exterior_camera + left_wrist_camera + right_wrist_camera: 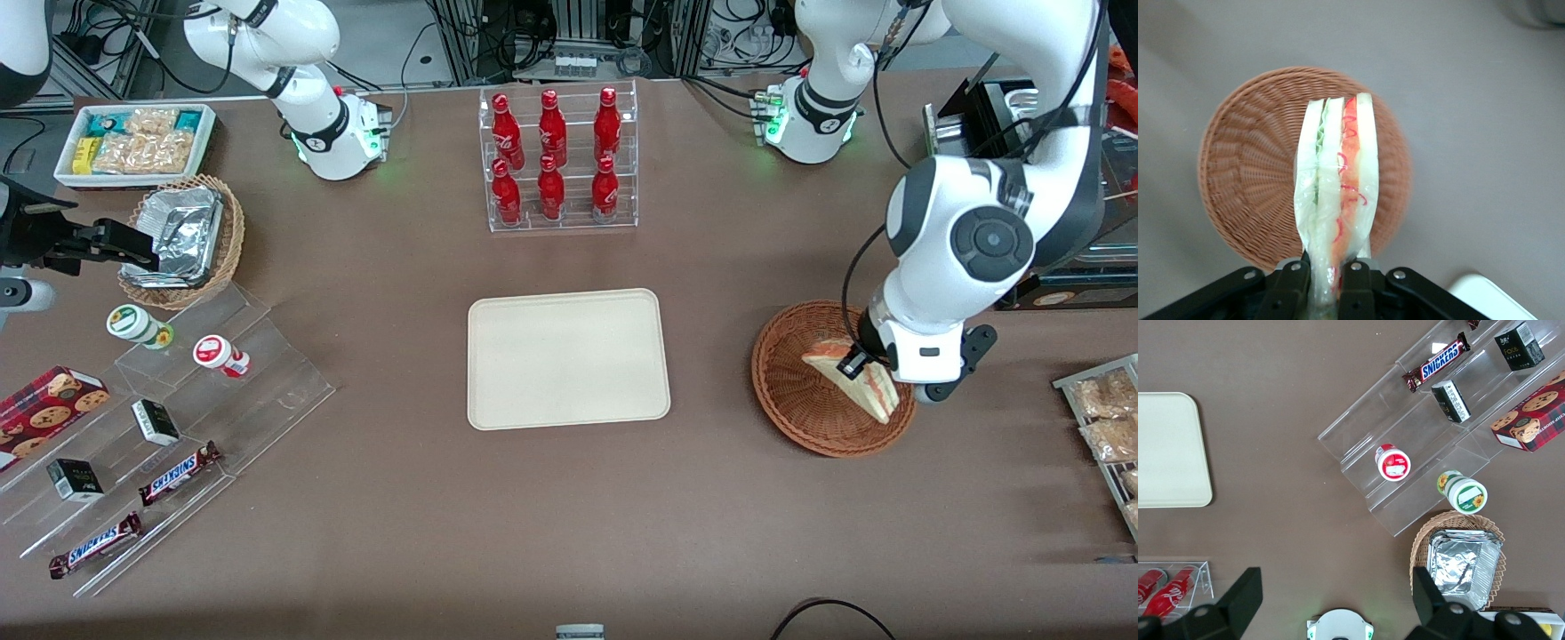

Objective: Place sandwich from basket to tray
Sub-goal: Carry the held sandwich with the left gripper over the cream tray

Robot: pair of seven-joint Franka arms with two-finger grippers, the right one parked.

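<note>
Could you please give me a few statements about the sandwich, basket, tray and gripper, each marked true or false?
1. The gripper has its fingers closed on the sandwich. True.
2. The sandwich lies flat on the tray. False: it is over the basket, held by the gripper.
3. The tray holds nothing. True.
4. The basket holds crumpled foil trays. False: those sit in the tan wicker basket toward the parked arm's end.
5. The rack of red bottles is nearer the front camera than the tray. False: it is farther.
</note>
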